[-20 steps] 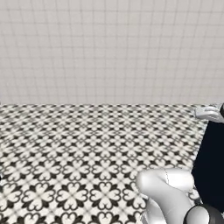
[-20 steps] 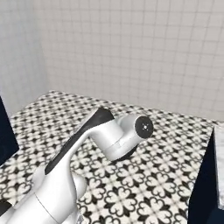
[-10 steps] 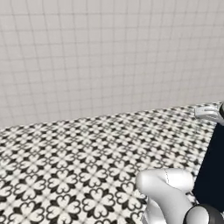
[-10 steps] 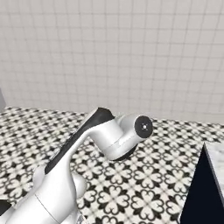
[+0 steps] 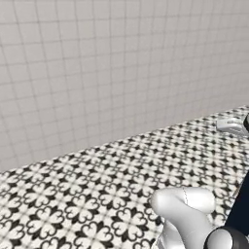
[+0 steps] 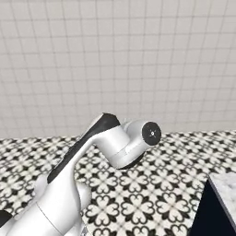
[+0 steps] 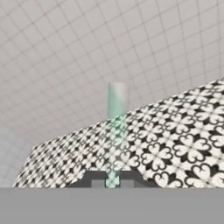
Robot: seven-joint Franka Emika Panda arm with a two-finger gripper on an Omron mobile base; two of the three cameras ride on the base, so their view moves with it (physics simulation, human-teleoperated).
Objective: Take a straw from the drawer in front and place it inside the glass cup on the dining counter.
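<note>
You had the gripper [image 7: 112, 179] closed on the straw [image 7: 116, 131], which stood out ahead between the fingertips over the patterned floor [image 5: 97, 194], probably carried clear while the base turned toward the marble corner [image 6: 226, 184] at near right.

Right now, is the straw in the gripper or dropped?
In the gripper: the straw rises from between its two finger tips, which close on its base.
</note>
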